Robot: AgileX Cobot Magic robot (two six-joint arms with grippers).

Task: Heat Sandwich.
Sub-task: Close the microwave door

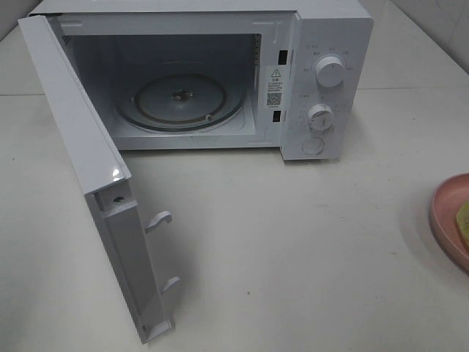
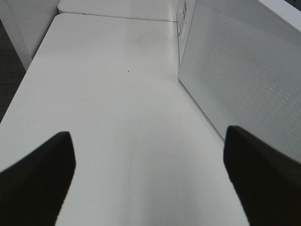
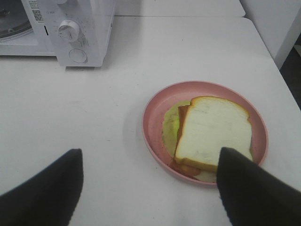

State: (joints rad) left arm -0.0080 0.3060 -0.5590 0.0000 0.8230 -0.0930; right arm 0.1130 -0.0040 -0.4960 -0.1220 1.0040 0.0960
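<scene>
The sandwich (image 3: pixel 211 134) of pale white bread with yellow-green filling lies on a round pink plate (image 3: pixel 155 110) on the table; in the high view only its edge (image 1: pixel 463 218) and the plate's rim (image 1: pixel 442 213) show at the right border. The white microwave (image 1: pixel 322 44) stands at the back with its door (image 1: pixel 80 161) swung wide open and the glass turntable (image 1: pixel 179 99) bare. My right gripper (image 3: pixel 148 188) is open, hovering just short of the plate, with one finger (image 3: pixel 249 188) over the sandwich's near corner. My left gripper (image 2: pixel 148 179) is open above bare table beside the microwave door (image 2: pixel 244 75).
The microwave's two knobs (image 1: pixel 330 71) and a round button (image 1: pixel 313 146) face the front right. The open door reaches toward the table's front left. The white table (image 1: pixel 293 249) lies between the door and the plate. Table edges show in both wrist views.
</scene>
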